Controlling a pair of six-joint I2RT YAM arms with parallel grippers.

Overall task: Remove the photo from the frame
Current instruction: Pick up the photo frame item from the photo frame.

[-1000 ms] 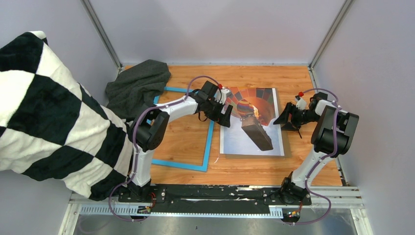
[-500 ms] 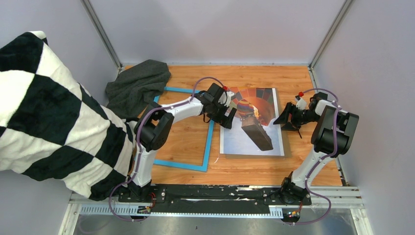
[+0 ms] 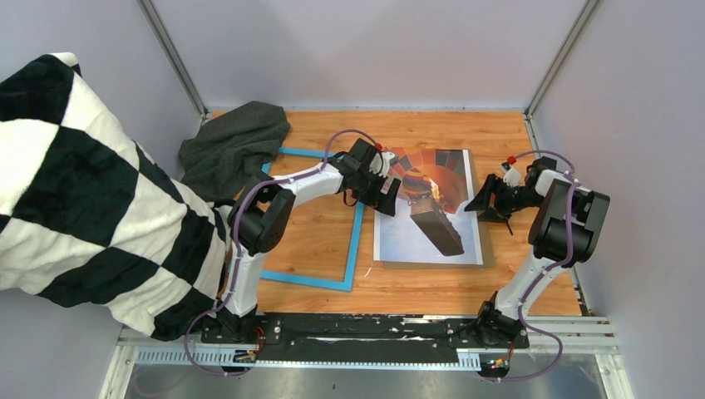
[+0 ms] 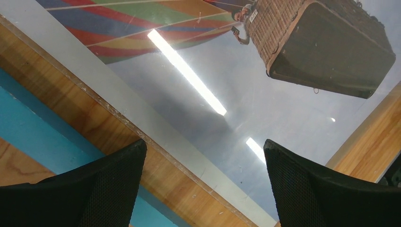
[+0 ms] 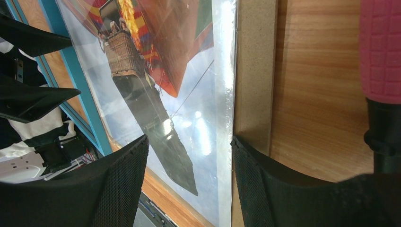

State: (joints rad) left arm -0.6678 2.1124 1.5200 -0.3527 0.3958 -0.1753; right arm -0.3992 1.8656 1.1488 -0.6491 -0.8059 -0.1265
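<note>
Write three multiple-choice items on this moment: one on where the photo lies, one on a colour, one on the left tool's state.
1. Where does the photo lie?
A. Inside the frame
B. Outside it, to its right
C. Beneath the frame

2. What colour is the frame's front?
A. Blue
B. Red
C. Black

3. How is the left tool?
A. Shut on the photo
B. Shut on the frame
C. Open, holding nothing

Answers:
1 B: bare table wood shows through the frame, and the photo lies beside it.
2 A: its border is bright blue in the top view.
3 C: its fingers stand wide apart above the photo's edge.
</note>
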